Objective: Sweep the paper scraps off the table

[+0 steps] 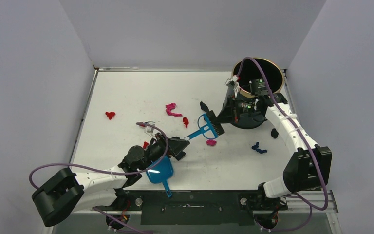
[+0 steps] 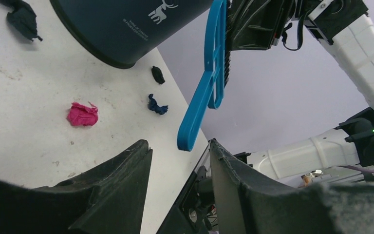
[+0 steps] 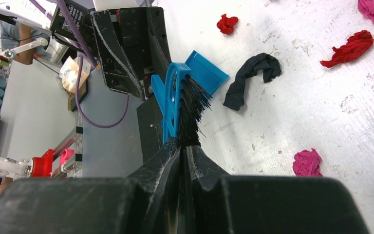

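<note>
Right gripper (image 1: 217,125) is clamped on the head of the blue brush (image 1: 200,131). In the right wrist view the black bristles are pinched between the closed fingers (image 3: 151,175). The brush handle is slanted toward the lower left of the top view.

Left gripper (image 1: 181,145) is held with jaws apart and nothing gripped. In the left wrist view the handle tip is seen just above the gap. Contact cannot be told.

By size:
- The white table (image 1: 126,92) fills the middle of the top view, and scuff marks are visible on it.
- A dark bin (image 1: 271,73) is set at the upper right, partly covered by the right arm.
- A blue dustpan (image 1: 158,170) is lying at lower centre, just beside the left arm.

The paper scraps (image 1: 172,109) are spread over the table, none of them in the bin or on the dustpan:
- The magenta curly strip is at upper centre.
- A red lump (image 1: 110,115) is well apart at the left.
- A magenta lump (image 1: 211,142) is just below the brush head.
- A dark blue piece (image 1: 258,147) is right of centre.
- A black lump (image 1: 274,132) is near the bin base.
- A black piece (image 1: 204,106) is just above the brush head.
- A red piece (image 1: 185,121) is to its left.
- A small red bit (image 1: 146,145) is just beside the left wrist.
</note>
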Motion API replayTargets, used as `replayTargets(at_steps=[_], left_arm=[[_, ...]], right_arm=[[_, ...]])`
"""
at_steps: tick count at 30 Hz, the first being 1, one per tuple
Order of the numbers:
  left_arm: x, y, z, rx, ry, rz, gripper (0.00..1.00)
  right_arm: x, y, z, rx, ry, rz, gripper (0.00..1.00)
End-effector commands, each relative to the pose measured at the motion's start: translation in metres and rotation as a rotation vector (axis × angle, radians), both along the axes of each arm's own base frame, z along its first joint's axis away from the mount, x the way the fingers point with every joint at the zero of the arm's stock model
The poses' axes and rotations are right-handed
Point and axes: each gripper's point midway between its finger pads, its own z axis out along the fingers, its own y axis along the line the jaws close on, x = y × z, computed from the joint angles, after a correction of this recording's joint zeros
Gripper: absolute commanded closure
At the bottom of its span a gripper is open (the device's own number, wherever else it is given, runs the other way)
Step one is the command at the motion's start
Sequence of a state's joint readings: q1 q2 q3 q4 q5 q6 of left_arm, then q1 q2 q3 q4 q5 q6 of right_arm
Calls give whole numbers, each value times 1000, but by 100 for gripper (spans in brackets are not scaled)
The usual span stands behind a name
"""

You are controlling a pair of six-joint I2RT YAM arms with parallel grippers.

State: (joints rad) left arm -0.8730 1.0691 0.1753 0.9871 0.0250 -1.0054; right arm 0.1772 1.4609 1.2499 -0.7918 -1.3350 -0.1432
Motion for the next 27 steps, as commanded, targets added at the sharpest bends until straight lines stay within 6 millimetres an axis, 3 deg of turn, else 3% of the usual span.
replayTargets(at_steps=[1,7,16,17,20,21,23,27], left_arm=[[3,-4,52,-141,-101,-10,56],[4,-9,54,-144,-107,-22,66],[3,-11,54,-125,-113,-32,100],[2,-10,53,-118,-115,-34,100],[-3,-10,49,-46,-115,-59,100],[-5,-11,39,32,-94,-76,100],[-13,-8,31,168,-96,-109,100],[-39,5,32,371,-129,-230,100]], right_arm=[[-1,-1,12,19,-86,1,95],[-1,-2,7,13,-84,-5,95],[1,-3,1,-4,-83,-28,94],[1,-3,0,-8,-85,-31,86],[5,-7,-2,-50,-145,-31,39],[0,-10,-4,-82,-159,-16,28],[-1,-17,-4,-148,-239,19,18],[-6,-18,-2,-275,-399,127,12]])
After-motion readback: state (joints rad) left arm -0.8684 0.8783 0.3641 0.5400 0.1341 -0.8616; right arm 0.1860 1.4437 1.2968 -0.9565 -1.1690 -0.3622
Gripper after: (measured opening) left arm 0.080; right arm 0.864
